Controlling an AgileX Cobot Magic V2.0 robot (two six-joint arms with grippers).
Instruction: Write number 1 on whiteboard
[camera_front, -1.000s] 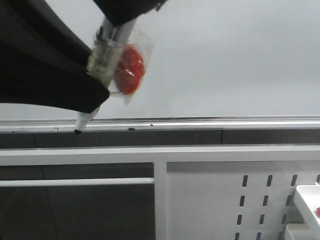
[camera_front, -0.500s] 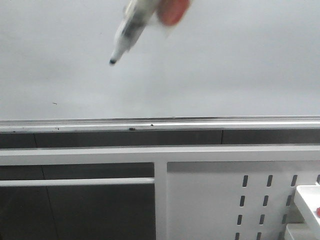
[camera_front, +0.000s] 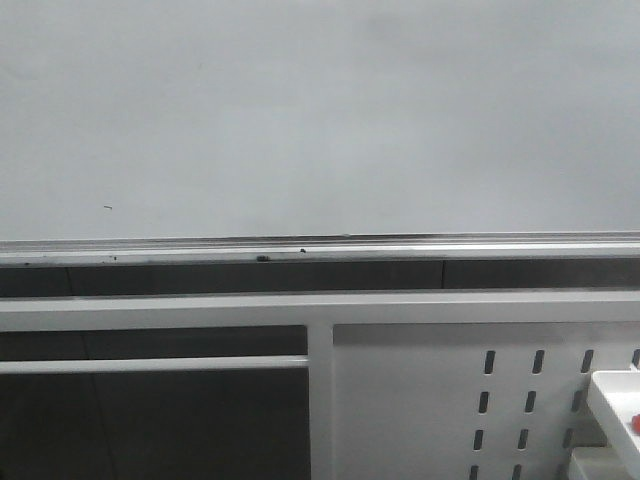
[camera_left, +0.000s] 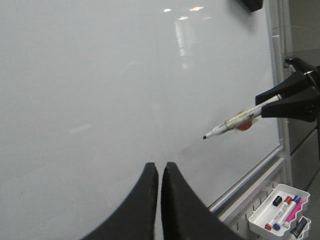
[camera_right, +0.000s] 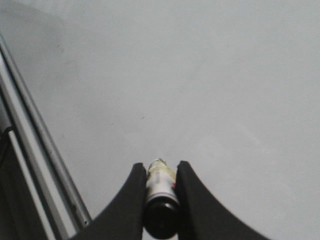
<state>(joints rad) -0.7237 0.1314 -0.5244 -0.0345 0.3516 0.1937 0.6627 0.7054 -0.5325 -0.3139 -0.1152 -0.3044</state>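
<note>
Whiteboard (camera_left: 100, 90) stands blank, no number 1 drawn; left gripper (camera_left: 159, 172) is pinched closed on nothing, while right gripper (camera_right: 160, 172) clamps the marker (camera_left: 232, 122) off the surface. Press squarely, then pull one steady downstroke.

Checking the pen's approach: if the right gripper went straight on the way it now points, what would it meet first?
Most likely the whiteboard. The right gripper holds a marker aimed tip-first at the bare board, with nothing between them. The tip would touch first; the gap is hard to judge.
</note>
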